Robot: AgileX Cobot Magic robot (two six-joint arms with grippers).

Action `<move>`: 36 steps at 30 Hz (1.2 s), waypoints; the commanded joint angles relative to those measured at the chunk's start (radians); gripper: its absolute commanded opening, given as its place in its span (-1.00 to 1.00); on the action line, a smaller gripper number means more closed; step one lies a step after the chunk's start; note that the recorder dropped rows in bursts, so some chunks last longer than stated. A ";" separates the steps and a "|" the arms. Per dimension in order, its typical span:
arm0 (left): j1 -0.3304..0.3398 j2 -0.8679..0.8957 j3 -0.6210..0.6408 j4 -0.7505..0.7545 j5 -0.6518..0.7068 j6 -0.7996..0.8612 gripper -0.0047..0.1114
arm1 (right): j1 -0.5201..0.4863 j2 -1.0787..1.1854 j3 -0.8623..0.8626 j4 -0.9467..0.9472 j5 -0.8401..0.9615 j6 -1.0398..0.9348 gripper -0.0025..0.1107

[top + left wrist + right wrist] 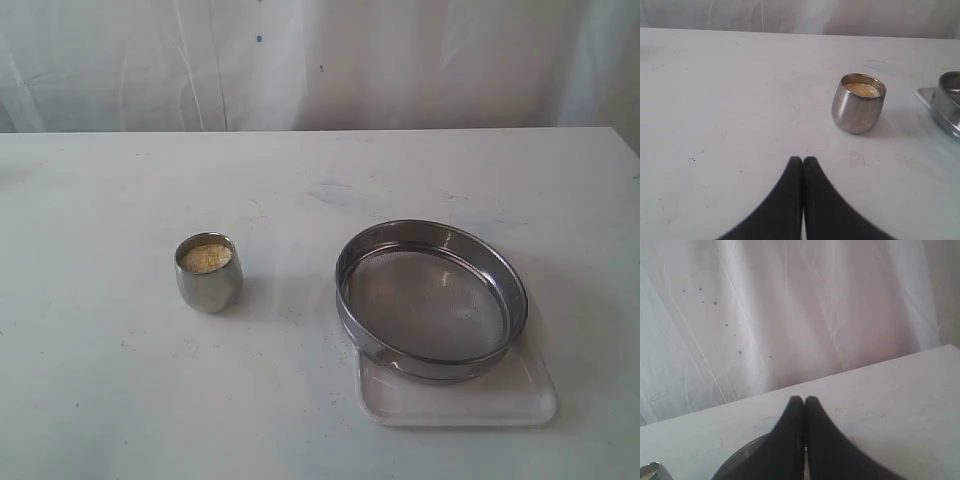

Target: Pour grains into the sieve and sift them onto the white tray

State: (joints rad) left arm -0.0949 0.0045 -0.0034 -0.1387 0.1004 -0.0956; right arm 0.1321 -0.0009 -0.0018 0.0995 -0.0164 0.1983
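One scuffed white counter (pixel 120 400) backs onto a creased white curtain (pixel 300 60). The sieve (pixel 430 298) sits on the white tray (pixel 520 405); well left of the sieve, a steel cup (pixel 209 272) holds the grains (pixel 206 258). Left gripper (pixel 803 159) and right gripper (pixel 804 399): jaws together, empty.

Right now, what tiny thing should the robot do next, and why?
Probably open the left gripper and ease it toward the steel cup. Its jaws are shut and apart from the cup, the grains are all in the cup, and the sieve, sitting on the white tray, looks empty, so nothing can be poured until the cup is grasped.
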 commanded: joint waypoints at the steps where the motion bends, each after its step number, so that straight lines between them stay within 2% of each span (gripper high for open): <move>1: 0.002 -0.005 0.003 -0.005 -0.002 -0.002 -0.92 | -0.004 0.001 0.002 -0.004 -0.006 -0.001 -0.96; 10: 0.002 -0.005 0.003 0.006 -0.002 0.011 -0.92 | -0.004 0.001 0.002 -0.004 -0.006 -0.001 -0.96; 12: 0.002 -0.005 0.003 -0.042 -0.039 -0.036 -0.92 | -0.004 0.001 0.002 -0.004 -0.006 -0.001 -0.96; 16: 0.002 -0.005 0.003 -0.089 -0.184 -0.115 -0.92 | -0.004 0.001 0.002 -0.004 -0.006 -0.001 -0.96; 23: 0.002 -0.005 0.003 -0.089 -0.491 -0.115 -0.92 | -0.004 0.001 0.002 -0.004 -0.006 -0.001 -0.96; 28: 0.002 -0.005 0.003 -0.085 -0.625 -0.132 -0.92 | -0.004 0.001 0.002 -0.004 -0.006 -0.001 -0.96; 31: 0.002 -0.005 0.003 -0.101 -0.858 -0.076 -0.92 | -0.004 0.001 0.002 -0.004 -0.006 -0.001 -0.96; 33: 0.002 -0.005 -0.016 -0.188 -0.981 0.032 -0.92 | -0.004 0.001 0.002 -0.004 -0.006 -0.001 -0.96; 36: 0.002 0.055 -0.149 -0.405 -0.979 0.160 -0.92 | -0.004 0.001 0.002 -0.004 -0.006 -0.001 -0.96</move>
State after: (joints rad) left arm -0.0949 0.0152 -0.0496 -0.3622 -0.8042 -0.0511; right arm 0.1321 -0.0009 -0.0018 0.0995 -0.0164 0.1983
